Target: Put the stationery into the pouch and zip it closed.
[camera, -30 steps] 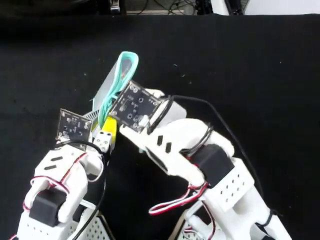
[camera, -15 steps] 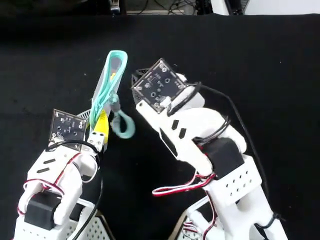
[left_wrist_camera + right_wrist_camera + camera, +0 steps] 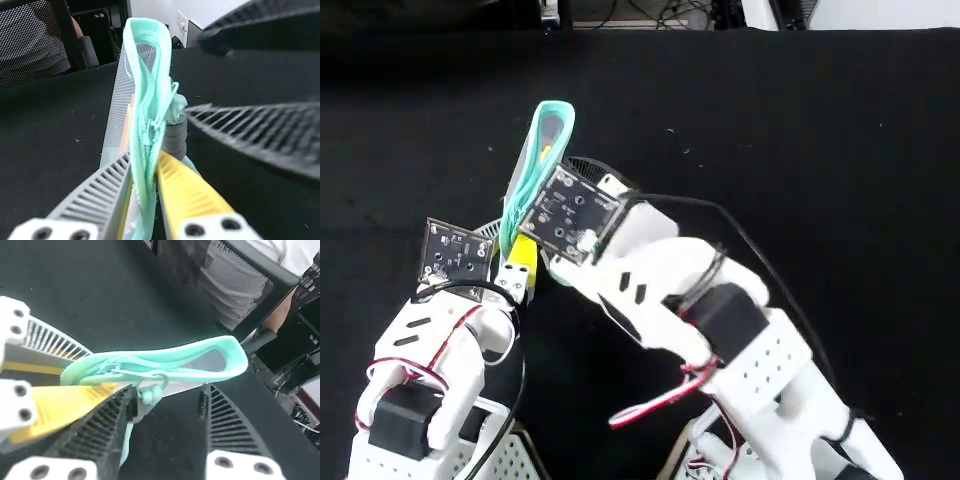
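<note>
The pouch (image 3: 542, 140), grey mesh with a teal zipper edge, is held up in the air above the black table. My left gripper (image 3: 525, 262) is shut on its near end. In the left wrist view the grey and yellow fingers of that gripper (image 3: 145, 160) pinch the pouch (image 3: 145, 85) just below the zipper slider (image 3: 152, 131). Something orange (image 3: 125, 125) shows through the mesh. My right gripper (image 3: 167, 392) is open beside the pouch (image 3: 200, 357), and the teal pull ring (image 3: 152, 390) hangs between its black fingers, close to one of them. In the high view the right arm (image 3: 650, 280) hides this spot.
The black table (image 3: 800, 150) stretches wide to the right of and behind the arms. Mesh chairs (image 3: 240, 280) and cables stand beyond the far edge. The two arms are close together at the front left.
The right arm lifted back and away from the pouch, leaving the teal pull ring hanging free, then came back in over it. The left gripper kept its hold, and the pouch's top shifted a little left.
</note>
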Controlling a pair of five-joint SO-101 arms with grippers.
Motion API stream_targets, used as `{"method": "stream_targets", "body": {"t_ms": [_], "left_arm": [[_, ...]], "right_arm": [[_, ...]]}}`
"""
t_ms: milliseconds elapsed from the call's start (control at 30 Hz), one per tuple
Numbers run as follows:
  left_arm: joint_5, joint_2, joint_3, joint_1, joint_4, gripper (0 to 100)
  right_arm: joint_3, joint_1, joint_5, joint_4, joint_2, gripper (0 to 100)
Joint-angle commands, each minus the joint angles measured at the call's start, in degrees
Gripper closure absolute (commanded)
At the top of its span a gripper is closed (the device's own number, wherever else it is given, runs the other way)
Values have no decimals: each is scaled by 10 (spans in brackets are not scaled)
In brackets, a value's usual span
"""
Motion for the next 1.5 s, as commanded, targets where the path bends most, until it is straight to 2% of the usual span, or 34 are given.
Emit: {"method": "stream_targets", "body": {"t_ms": [0, 233, 433, 500, 567, 733, 1033, 1467], "left_arm": [[-4, 9, -2, -11, 10, 970], [-2, 9, 1, -7, 10, 970], [-2, 9, 1, -7, 11, 970], [-2, 9, 1, -10, 11, 970], [-2, 9, 1, -10, 11, 970], [-2, 9, 1, -10, 11, 970], [-2, 9, 1, -7, 8, 970], [-2, 9, 1, -8, 10, 970]], "right_arm": [[-2, -7, -5, -21, 27, 786], [-2, -4, -5, -23, 69, 787], [-3, -4, -10, -77, 71, 798], [-5, -4, -6, -83, 71, 872], [-2, -4, -10, -87, 71, 993], [-2, 1, -6, -85, 65, 987], [-1, 64, -6, -89, 6, 987], [-2, 62, -10, -110, 47, 978]]}}
